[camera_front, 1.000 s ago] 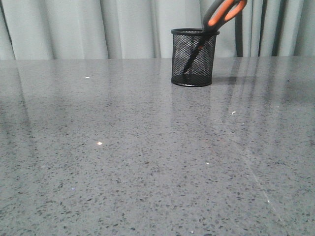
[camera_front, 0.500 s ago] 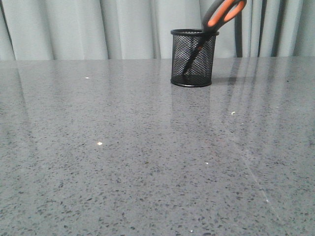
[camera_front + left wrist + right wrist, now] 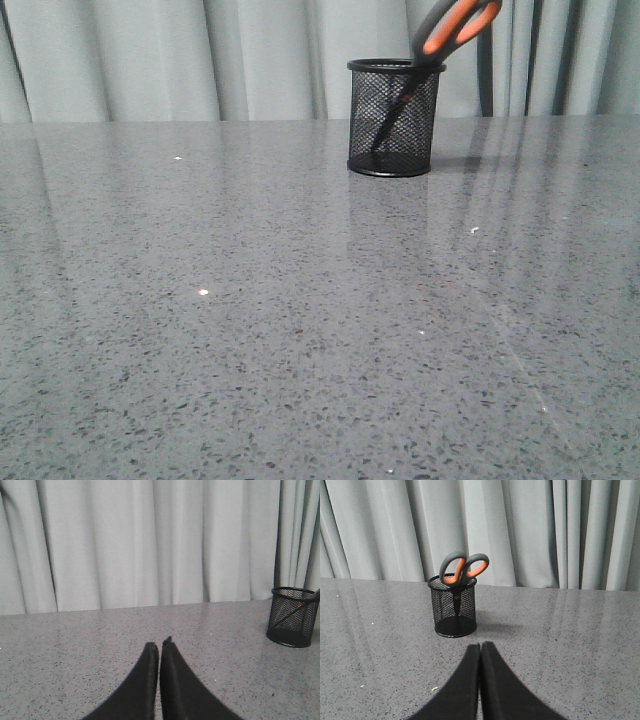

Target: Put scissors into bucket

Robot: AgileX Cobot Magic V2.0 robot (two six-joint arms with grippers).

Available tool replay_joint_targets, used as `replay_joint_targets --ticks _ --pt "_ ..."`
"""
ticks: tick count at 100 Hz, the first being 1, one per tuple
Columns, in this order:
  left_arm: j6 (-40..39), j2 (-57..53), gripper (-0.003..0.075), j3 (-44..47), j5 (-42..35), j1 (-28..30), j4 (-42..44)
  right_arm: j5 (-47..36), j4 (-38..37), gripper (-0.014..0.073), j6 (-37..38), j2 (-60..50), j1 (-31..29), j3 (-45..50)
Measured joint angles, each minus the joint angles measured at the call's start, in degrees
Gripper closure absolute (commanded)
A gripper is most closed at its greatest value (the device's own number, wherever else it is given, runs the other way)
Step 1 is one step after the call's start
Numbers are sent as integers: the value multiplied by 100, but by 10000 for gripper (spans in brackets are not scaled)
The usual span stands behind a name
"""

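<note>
The black wire-mesh bucket [image 3: 393, 117] stands upright at the back of the grey table. The scissors [image 3: 452, 30] stand in it blades down, leaning right, with the orange-lined handles above the rim. The right wrist view shows the bucket [image 3: 453, 606] with the scissors [image 3: 463, 568] in it, a short way ahead of my right gripper [image 3: 480, 645], which is shut and empty. In the left wrist view the bucket [image 3: 292, 616] is far off to the side of my left gripper [image 3: 159, 644], which is shut and empty. Neither gripper shows in the front view.
The grey speckled table [image 3: 300, 320] reaches from the front edge to pale curtains [image 3: 200, 55] hanging behind it. A few small white specks [image 3: 203, 292] lie on the surface.
</note>
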Motion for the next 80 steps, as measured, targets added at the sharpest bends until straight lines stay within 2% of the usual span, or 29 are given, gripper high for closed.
replay_joint_targets --ticks 57,63,70,80 --pt "0 -3 740 14 0 0 -32 -22 0 638 0 0 0 0" --pt "-52 -3 740 25 0 0 206 -22 0 638 0 0 0 0" --pt "-566 -26 740 144 0 43 937 -22 0 638 0 0 0 0" --pt "-2127 -110 740 526 0 274 2279 -22 0 638 0 0 0 0"
